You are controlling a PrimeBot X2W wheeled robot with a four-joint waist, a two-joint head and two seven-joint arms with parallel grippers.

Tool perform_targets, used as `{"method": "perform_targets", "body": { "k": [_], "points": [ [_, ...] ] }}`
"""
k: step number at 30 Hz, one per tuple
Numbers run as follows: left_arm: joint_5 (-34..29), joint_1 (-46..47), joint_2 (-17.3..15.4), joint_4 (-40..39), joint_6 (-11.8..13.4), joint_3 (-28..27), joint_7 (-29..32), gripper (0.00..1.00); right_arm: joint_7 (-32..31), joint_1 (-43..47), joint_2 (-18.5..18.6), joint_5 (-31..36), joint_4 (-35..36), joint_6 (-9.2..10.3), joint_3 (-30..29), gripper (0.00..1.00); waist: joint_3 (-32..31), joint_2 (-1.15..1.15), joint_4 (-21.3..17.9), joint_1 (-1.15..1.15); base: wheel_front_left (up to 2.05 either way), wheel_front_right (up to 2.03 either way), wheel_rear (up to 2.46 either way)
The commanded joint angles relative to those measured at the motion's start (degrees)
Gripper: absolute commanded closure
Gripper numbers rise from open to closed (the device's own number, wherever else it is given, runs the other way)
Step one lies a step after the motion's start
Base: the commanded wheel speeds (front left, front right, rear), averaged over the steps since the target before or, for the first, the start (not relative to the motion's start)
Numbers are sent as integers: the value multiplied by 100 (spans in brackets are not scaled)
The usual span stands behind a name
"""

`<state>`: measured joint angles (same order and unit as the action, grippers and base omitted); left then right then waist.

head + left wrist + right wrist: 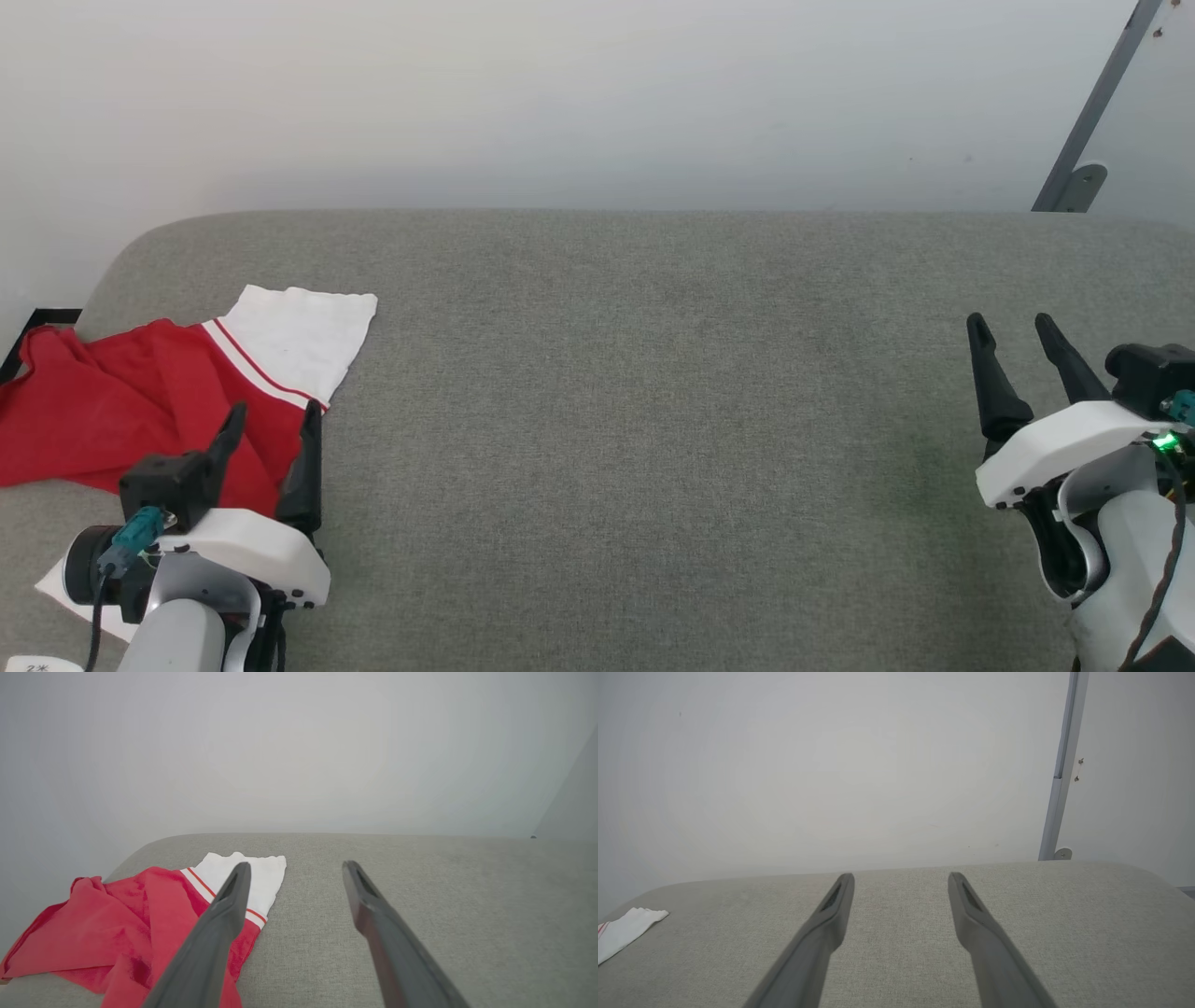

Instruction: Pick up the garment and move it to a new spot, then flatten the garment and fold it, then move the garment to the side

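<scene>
Grey woven fabric covers the wide padded surface (653,420), its far corners rounded, set against a plain white wall (560,93) with one slanted grey metal post (1092,103) at the right. One garment (121,411) lies crumpled at the surface's left end, a white sleeve end spread flat. Of two grippers, the left gripper (275,411) sits over the garment's near right edge, fingers spread, holding nothing. The right gripper (1010,322), also spread, is well apart.

red garment (112,411), crumpled
lies at nine o'clock on the grey surface, white striped sleeve end spread flat toward twelve.
</scene>
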<state>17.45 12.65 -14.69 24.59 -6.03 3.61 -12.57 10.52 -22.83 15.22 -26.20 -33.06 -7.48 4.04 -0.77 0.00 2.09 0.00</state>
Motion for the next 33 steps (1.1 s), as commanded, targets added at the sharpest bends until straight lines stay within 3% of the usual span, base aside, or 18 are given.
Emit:
{"method": "perform_targets", "body": {
  "k": [1, 22, 33],
  "points": [
    [-95, 110, -27, 11, -12, -12, -28, 0, 52, -29, 20, 67, -11, -2, 30, 0, -2, 0, 3, 0, 0, 0, 0],
    [-777, 281, -47, 463, -108, -104, -273, 0, 406, -177, 137, 479, -351, -2, 65, 0, 5, 0, 126, 0, 0, 0, 0],
    [-708, 227, 122, 593, -70, -237, -270, 0, 445, 15, 3, 192, -296, -1, 150, 0, 6, 0, 765, 0, 0, 0, 0]
  ]
}}
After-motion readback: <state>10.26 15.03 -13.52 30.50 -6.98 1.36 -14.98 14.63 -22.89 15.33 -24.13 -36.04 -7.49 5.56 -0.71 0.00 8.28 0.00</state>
